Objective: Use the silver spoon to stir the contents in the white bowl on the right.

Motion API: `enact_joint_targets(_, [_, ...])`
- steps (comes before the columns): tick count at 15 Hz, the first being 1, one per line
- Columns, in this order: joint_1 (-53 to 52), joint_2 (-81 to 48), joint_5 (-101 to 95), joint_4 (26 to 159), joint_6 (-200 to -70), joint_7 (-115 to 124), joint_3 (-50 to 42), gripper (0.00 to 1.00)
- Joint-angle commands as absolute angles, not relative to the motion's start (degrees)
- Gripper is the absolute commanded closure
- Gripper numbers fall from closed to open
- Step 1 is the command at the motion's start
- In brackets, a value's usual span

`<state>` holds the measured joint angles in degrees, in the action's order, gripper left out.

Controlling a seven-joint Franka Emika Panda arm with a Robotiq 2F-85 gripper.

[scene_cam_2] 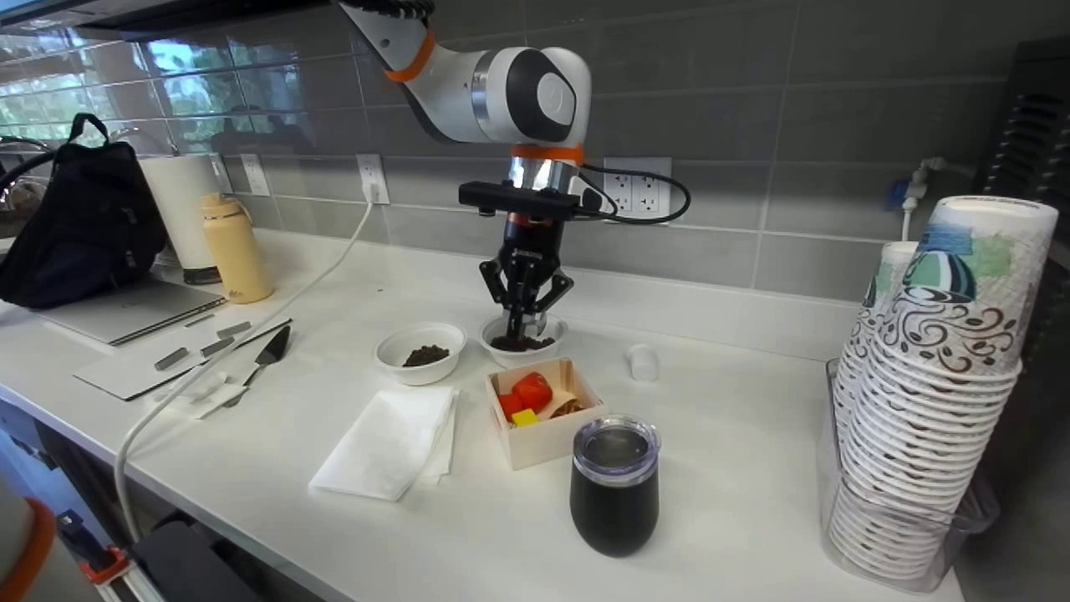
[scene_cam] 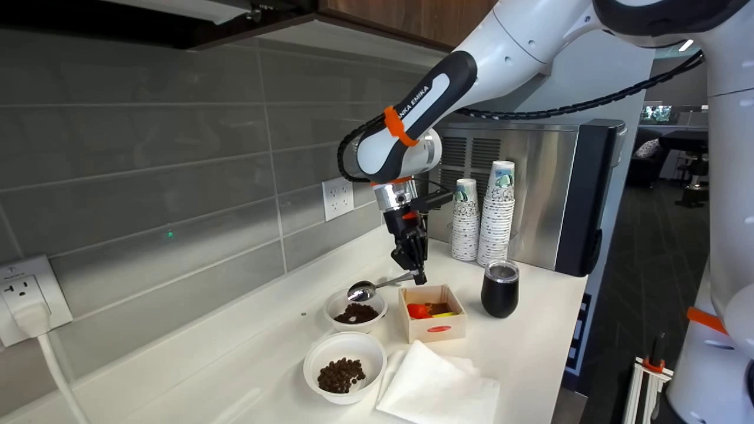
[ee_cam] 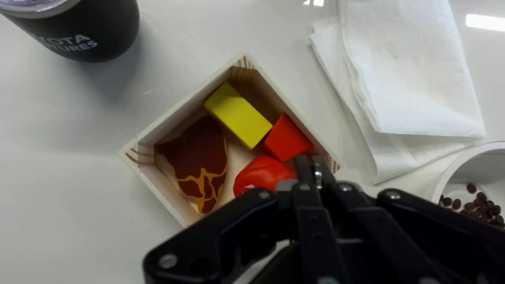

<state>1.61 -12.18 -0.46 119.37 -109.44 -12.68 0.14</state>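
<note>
The claw (scene_cam: 419,275) is clamped at the end of the spoon (scene_cam: 366,289), its jaws closed with only the slim handle between them. That end grip probably serves to leave the handle free, so the head can reach the contents (scene_cam: 365,314) without the claw knocking the rim. The task's bowl (scene_cam_2: 522,359), the dark-filled one, sits on the table (scene_cam: 524,353) between the box (scene_cam: 421,334) and the wall (scene_cam: 147,141). The spoon's head hangs over it, seemingly above the contents rather than in them (whether it touches the rim is unclear). The other bowl (scene_cam: 368,353), with loose beans (scene_cam: 340,376), stands off a corner of the box, close enough that a wide sweep might brush it; the cup (scene_cam_2: 614,493), on the box's side away from the wall, looks safe.

The arm (scene_cam: 506,56) arches high and slopes down to a bent wrist, with the claw pointing nearly straight down, roughly over the wall side of the box. The spoon juts out sideways from the claw, so stirring likely needs the wrist lowered to dip the head.
</note>
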Motion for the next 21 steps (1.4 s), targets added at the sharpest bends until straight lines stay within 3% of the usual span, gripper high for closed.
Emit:
enact_joint_targets(1, [0.4, -8.8, -4.4, 124.7, -114.2, -8.9, 0.1, 0.99])
enact_joint_targets(21, [-2.1, -10.2, -3.9, 125.4, -112.5, -6.2, 3.1, 0.99])
